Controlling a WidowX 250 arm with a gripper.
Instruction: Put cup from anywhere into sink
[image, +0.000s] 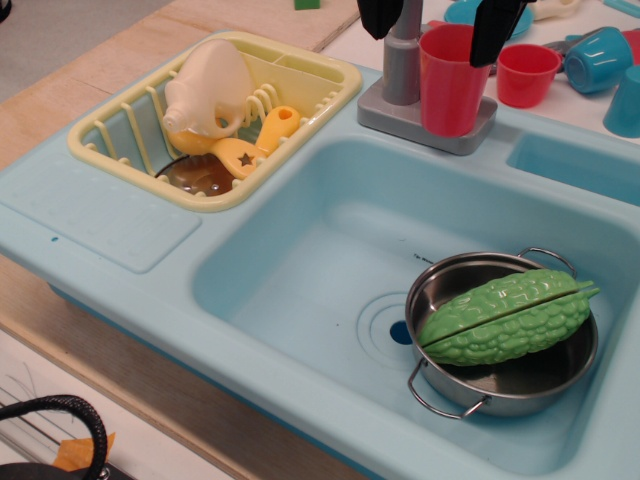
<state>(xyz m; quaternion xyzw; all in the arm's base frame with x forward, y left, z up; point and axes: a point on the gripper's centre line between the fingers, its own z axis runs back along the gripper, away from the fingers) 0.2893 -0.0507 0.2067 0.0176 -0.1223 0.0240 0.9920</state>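
The tall plain red plastic tumbler stands upright on the grey faucet base at the back rim of the large light-blue plastic sink basin, just beside the grey faucet post. The black two-fingered gripper hangs at the top edge, its fingers spread apart — one left of the post, the other over the tumbler's right rim; contact cannot be told. Inside the basin, beside the round drain, a steel two-handled pot carries a green bitter-gourd toy. A yellow slatted dish rack sits to the left — well apart from the tumbler.
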